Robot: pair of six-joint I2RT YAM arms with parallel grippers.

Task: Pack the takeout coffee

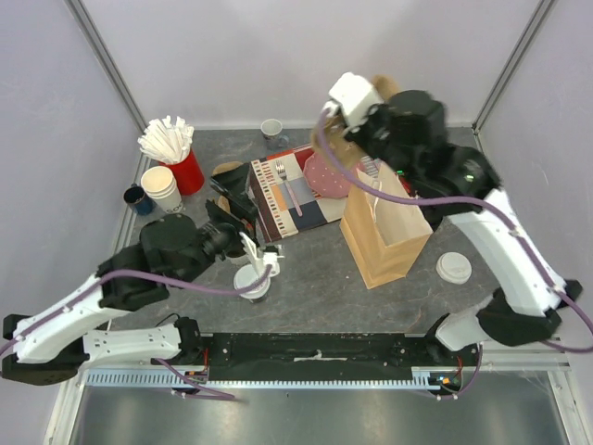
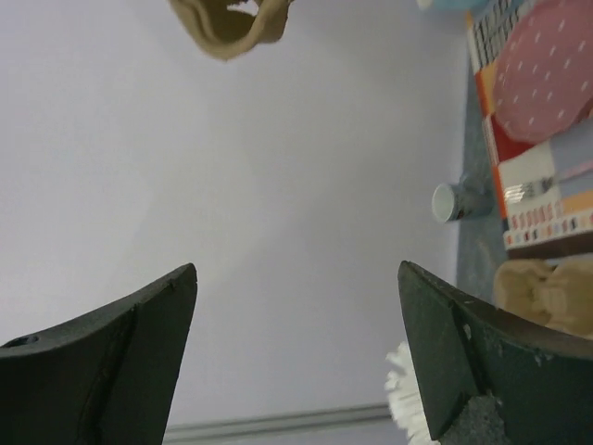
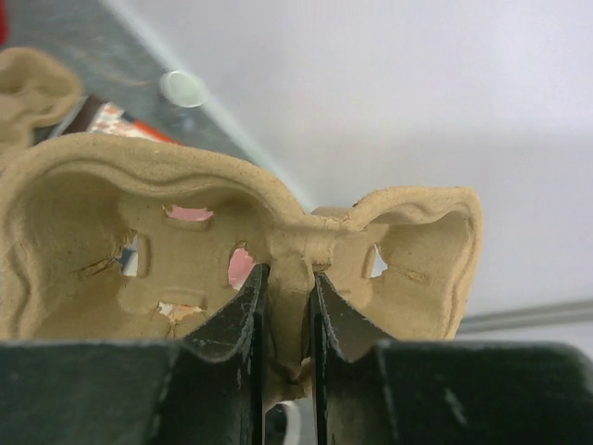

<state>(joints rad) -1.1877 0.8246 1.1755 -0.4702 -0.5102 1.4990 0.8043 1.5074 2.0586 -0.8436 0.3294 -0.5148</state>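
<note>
On grey table (image 1: pixel 315 278), lidded cup (image 1: pixel 252 280), pale walls (image 1: pixel 232 65)

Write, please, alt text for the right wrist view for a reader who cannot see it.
The right gripper is shut on the centre ridge of a tan pulp cup carrier, held in front of a pale wall. Pink shows through its cutouts.

The paper bag (image 1: pixel 384 232) stands right of the table's (image 1: pixel 315 287) middle, a lid (image 1: pixel 454 267) right of it. A lidded cup (image 1: pixel 252 281) stands by the near edge, left of middle. A cup carrier (image 3: pixel 83 213) is up over the far edge.
</note>
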